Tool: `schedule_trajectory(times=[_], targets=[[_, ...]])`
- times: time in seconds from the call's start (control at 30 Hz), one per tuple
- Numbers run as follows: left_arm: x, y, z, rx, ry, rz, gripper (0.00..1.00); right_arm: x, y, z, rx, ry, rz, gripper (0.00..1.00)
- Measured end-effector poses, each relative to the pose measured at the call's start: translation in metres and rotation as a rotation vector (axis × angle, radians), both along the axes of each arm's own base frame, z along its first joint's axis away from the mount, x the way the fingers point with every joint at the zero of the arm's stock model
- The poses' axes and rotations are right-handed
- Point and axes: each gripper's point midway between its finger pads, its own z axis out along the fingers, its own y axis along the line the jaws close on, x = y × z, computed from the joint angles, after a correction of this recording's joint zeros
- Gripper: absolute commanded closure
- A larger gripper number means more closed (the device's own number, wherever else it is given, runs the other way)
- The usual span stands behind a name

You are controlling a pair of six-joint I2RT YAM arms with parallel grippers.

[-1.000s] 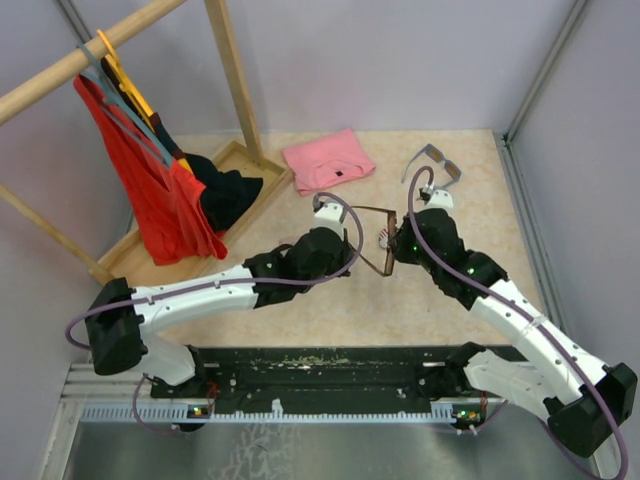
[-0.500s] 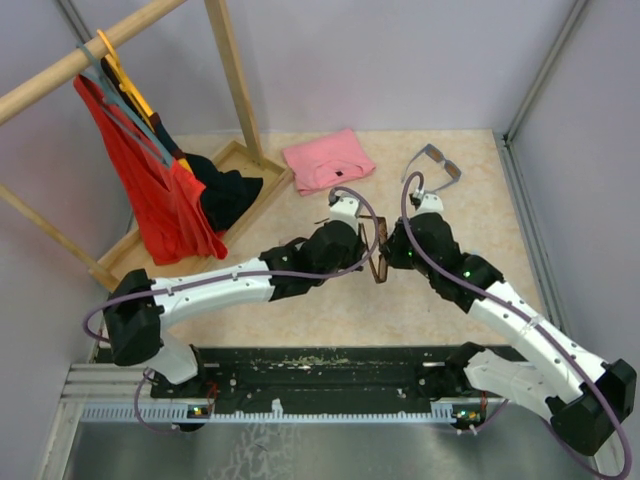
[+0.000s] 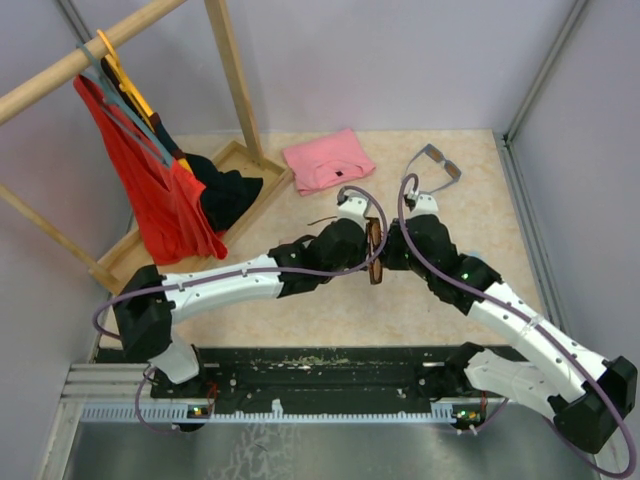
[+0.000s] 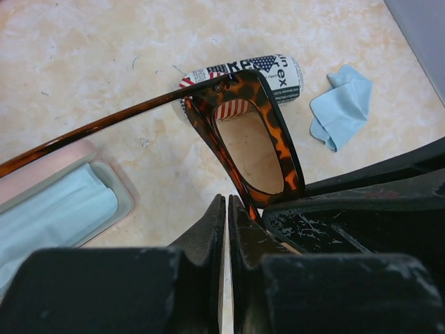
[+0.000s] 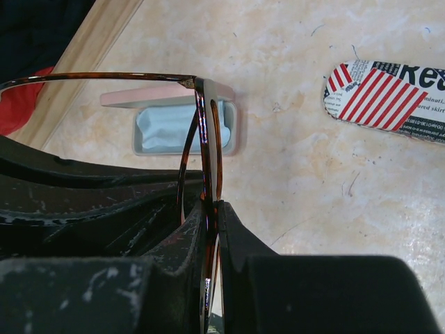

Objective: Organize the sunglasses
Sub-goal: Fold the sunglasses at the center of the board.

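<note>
Nearest us, our two arms are reaching in over the bench (image 3: 330, 310) and meeting above its middle, where we are holding the brown sunglasses (image 4: 278, 146) up off the surface between them. The right gripper (image 5: 212, 207) is clamping the tortoiseshell frame edge-on, with the frame running straight down between its jaws. The left gripper (image 4: 227, 203) is closed to a sliver, its tips against the lower corner of the frame; we cannot tell whether it is pinching any part of the pair there. One temple is sticking out long to the left, unfolded, so we are judging that the folding step is the one in hand. Under the pair, the pink case (image 5: 231, 122) is lying open on the bench with a light blue cloth (image 5: 174, 129) inside it. The flag-patterned case (image 5: 389, 94) is lying closed a little apart, and a loose cloth (image 4: 341, 104) is sitting near its end. The next move is calling for that open temple to be swung in against the frame under a steady right-hand grip, and then for the folded pair to be lowered into the open case. Farther back, just beyond the right arm's wrist, the grey-blue sunglasses (image 3: 440, 165) are lying on the bench with their temples spread, and neither gripper is touching them.
</note>
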Motion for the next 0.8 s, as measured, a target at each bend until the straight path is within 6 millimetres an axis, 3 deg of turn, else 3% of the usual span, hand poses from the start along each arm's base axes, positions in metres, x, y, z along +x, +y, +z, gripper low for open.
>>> schedule_trajectory(times=[0.2, 0.33, 0.47, 0.63, 0.8], targets=[[-0.003, 0.004, -0.007, 0.027, 0.018, -0.002, 0.96, 0.002, -0.007, -0.003, -0.028, -0.010, -0.036, 1.00], [-0.015, 0.024, 0.008, 0.008, 0.018, -0.003, 1.00, 0.006, -0.026, -0.003, -0.085, -0.056, -0.099, 1.00], [-0.035, 0.067, 0.050, -0.084, -0.017, 0.001, 1.00, 0.007, -0.037, -0.006, -0.158, -0.083, -0.098, 1.00], [-0.045, 0.109, 0.111, -0.205, -0.089, 0.053, 1.00, 0.004, -0.031, -0.018, -0.220, -0.107, 0.009, 1.00], [-0.038, 0.121, 0.128, -0.160, -0.081, 0.117, 1.00, -0.012, -0.022, -0.030, -0.259, -0.159, 0.134, 1.00]])
